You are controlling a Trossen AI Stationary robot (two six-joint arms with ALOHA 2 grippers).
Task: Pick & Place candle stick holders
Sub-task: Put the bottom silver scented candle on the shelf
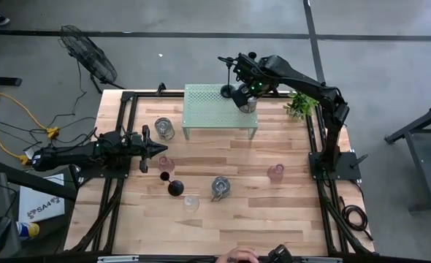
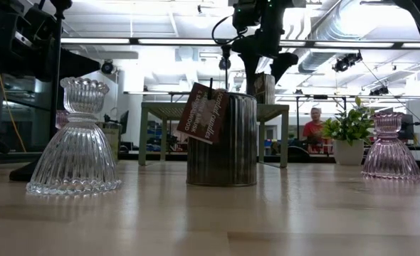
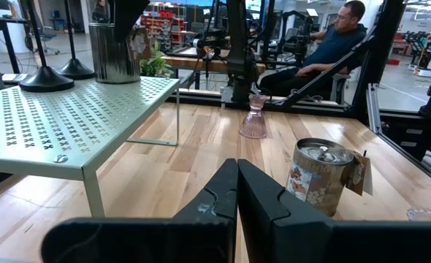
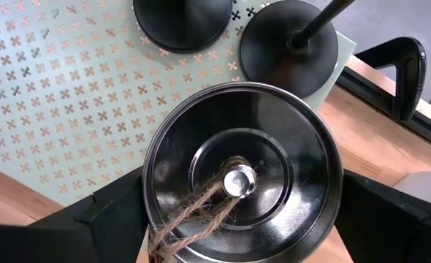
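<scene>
Overhead, the right claw [image 1: 246, 96] hangs over the green shelf's [image 1: 208, 106] corner, fingers spread wide around a lidded silver jar [image 1: 247, 102]. Its wrist view shows that jar [image 4: 242, 181] between the fingers, two black candlestick bases [image 4: 288, 45] just beyond. Left claw [image 1: 157, 149] is closed, empty.

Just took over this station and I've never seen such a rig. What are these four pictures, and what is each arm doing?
Two dark robot arms work at a wooden table. One picture looks straight down, one looks level across the tabletop, and two come from cameras on the wrists. The right gripper is at the green shelf, fingers either side of a silvery jar, apparently gripping it beside two black candlesticks. The left gripper waits shut over the table's left side. Also on the table: two more jars, pink cups, a clear cup, a plant.
</scene>
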